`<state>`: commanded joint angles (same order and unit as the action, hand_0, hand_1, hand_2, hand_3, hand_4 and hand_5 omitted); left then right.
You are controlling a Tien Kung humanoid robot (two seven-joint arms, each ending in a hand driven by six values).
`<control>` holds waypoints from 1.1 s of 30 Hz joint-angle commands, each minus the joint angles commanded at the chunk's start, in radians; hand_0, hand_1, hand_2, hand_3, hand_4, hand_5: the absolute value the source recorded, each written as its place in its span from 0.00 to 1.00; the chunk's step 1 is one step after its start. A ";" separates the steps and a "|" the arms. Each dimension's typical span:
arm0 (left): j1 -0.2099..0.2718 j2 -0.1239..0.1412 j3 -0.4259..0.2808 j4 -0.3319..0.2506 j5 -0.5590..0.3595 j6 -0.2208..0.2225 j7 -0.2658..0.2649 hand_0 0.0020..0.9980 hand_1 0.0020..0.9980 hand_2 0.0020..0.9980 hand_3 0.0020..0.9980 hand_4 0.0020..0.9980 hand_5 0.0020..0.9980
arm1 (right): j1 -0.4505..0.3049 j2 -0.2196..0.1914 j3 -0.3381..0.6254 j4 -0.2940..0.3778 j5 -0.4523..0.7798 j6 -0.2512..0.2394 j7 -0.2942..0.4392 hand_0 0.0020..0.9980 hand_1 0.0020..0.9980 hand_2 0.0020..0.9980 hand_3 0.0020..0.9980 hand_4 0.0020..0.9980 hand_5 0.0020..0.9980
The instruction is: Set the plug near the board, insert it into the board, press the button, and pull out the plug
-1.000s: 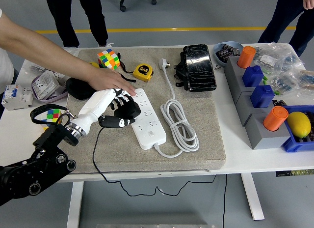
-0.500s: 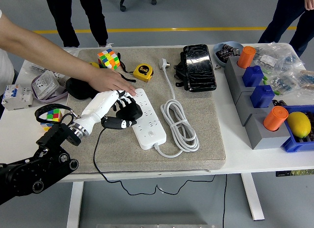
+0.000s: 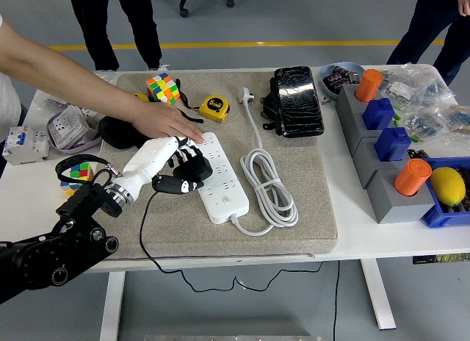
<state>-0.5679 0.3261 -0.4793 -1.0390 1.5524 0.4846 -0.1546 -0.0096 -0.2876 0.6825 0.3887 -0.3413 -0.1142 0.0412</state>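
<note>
Gripping the black plug (image 3: 189, 164) in its curled fingers, the left hand (image 3: 165, 164) is holding it over the white power strip's (image 3: 220, 179) left edge, sockets lying just to its right.

We have only 1 view, the head camera, set high on the robot's side and looking forward and down over the white table (image 3: 345, 234), whose near edge runs across the lower part of the frame. It stands far enough back for us to see the whole grey mat (image 3: 308, 201) at centre, the floor with a yellow line (image 3: 294, 43) along the top, and the legs of people standing beyond the far side. The left arm (image 3: 51, 253) enters from the lower left corner, and with no 2nd view, nothing is shared.
</note>
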 joint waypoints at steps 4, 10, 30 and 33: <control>-0.005 -0.002 0.010 0.007 -0.003 0.000 -0.001 0.28 0.42 0.46 0.55 0.79 0.00 | 0.000 -0.001 0.000 0.000 0.000 0.000 0.000 0.58 0.66 0.65 0.55 0.93 0.50; -0.007 -0.003 0.014 0.019 -0.003 -0.001 -0.001 0.28 0.42 0.46 0.55 0.79 0.00 | -0.001 0.000 -0.003 0.000 0.001 0.000 0.000 0.58 0.66 0.64 0.55 0.93 0.50; -0.005 0.001 0.021 0.043 -0.002 0.001 -0.003 0.28 0.42 0.46 0.55 0.79 0.00 | -0.001 -0.001 -0.001 0.003 0.000 -0.001 0.001 0.58 0.66 0.64 0.55 0.93 0.50; -0.004 0.000 0.022 0.047 -0.003 0.001 -0.004 0.28 0.42 0.46 0.55 0.79 0.00 | -0.002 -0.001 -0.001 0.003 -0.001 -0.001 0.001 0.58 0.66 0.64 0.55 0.93 0.50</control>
<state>-0.5716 0.3263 -0.4576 -0.9916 1.5494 0.4860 -0.1584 -0.0112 -0.2890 0.6816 0.3919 -0.3421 -0.1149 0.0425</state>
